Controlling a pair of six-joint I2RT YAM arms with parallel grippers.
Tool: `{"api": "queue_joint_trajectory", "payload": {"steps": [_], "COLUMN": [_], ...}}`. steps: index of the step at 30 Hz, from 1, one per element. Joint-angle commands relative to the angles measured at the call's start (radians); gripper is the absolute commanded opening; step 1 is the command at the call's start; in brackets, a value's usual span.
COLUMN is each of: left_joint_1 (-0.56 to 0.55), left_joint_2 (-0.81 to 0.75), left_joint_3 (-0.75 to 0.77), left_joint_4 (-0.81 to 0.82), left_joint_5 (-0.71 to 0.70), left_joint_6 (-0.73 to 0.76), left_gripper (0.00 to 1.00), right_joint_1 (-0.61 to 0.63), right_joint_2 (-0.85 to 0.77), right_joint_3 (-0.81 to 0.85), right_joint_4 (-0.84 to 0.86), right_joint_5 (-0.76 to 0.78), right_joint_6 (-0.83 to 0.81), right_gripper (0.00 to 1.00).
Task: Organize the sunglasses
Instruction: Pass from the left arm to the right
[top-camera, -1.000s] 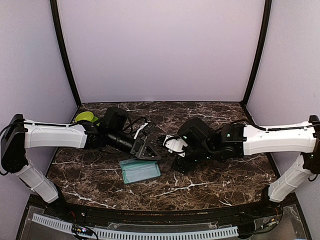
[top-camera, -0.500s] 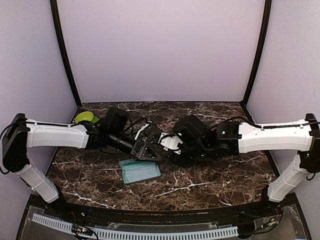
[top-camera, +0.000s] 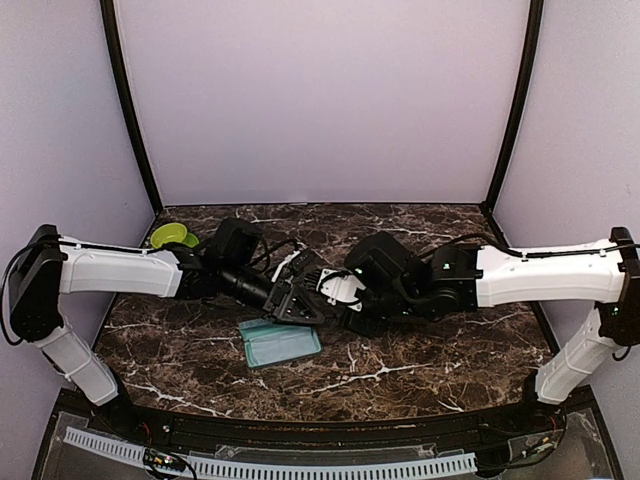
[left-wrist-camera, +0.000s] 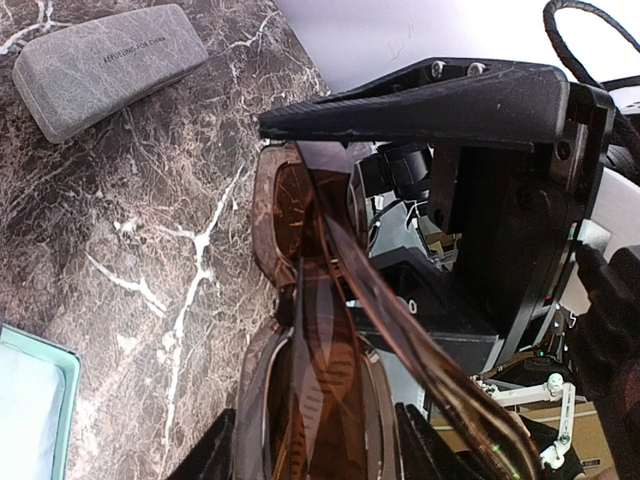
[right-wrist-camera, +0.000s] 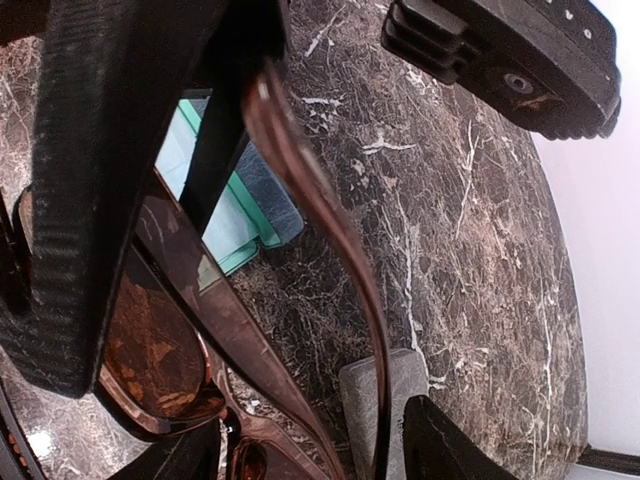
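Observation:
One pair of sunglasses (left-wrist-camera: 310, 390) with reddish-brown lenses and brown temples hangs above the table between both grippers. My left gripper (left-wrist-camera: 315, 455) is shut on it, one lens between the fingers. My right gripper (right-wrist-camera: 320, 450) has come in from the other side. The frame (right-wrist-camera: 150, 360) and both temples run between its fingers, which are still part open. In the top view the left gripper (top-camera: 298, 303) and right gripper (top-camera: 335, 297) meet at mid table, and the glasses are mostly hidden between them. I see no purple-tinted pair.
An open case with a teal lining (top-camera: 280, 342) lies just in front of the grippers. A shut grey case (left-wrist-camera: 105, 65) lies on the marble behind them, also in the right wrist view (right-wrist-camera: 395, 400). A green bowl (top-camera: 173, 235) sits at the back left.
My right gripper has stayed beside the left gripper and narrowed its jaws around the sunglasses. The left gripper has kept its hold and barely shifted.

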Motion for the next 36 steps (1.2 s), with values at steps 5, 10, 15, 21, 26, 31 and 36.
{"api": "queue_joint_trajectory", "payload": {"steps": [5,10,15,21,26,31,36], "left_joint_1": [0.0,0.0,0.0,0.0,0.0,0.0,0.0], "left_joint_2": [0.011,0.014,0.017,0.014,0.004,-0.004,-0.019], "left_joint_3": [0.028,0.026,0.022,0.02,0.014,0.006,-0.003], "left_joint_4": [0.0,0.001,0.003,0.007,0.007,0.006,0.007], "left_joint_5": [0.022,0.023,0.023,0.02,0.01,0.002,-0.007], "left_joint_6": [-0.012,-0.013,-0.015,-0.013,-0.006,-0.003,0.0], "left_gripper": [0.0,0.0,0.0,0.0,0.11,0.25,0.4], "right_joint_1": [0.02,0.024,0.026,0.025,0.025,0.022,0.015], "right_joint_2": [-0.002,-0.003,0.008,0.014,0.021,0.016,0.005], "right_joint_3": [0.033,0.028,0.028,0.029,0.026,0.013,-0.001], "right_joint_4": [0.04,0.042,0.039,0.035,0.031,0.03,0.026], "right_joint_5": [0.008,0.006,0.009,0.029,0.056,0.068,0.067], "right_joint_6": [0.002,0.002,0.008,0.022,0.033,0.043,0.055], "right_gripper": [0.58,0.5,0.42,0.37,0.35,0.33,0.33]}}
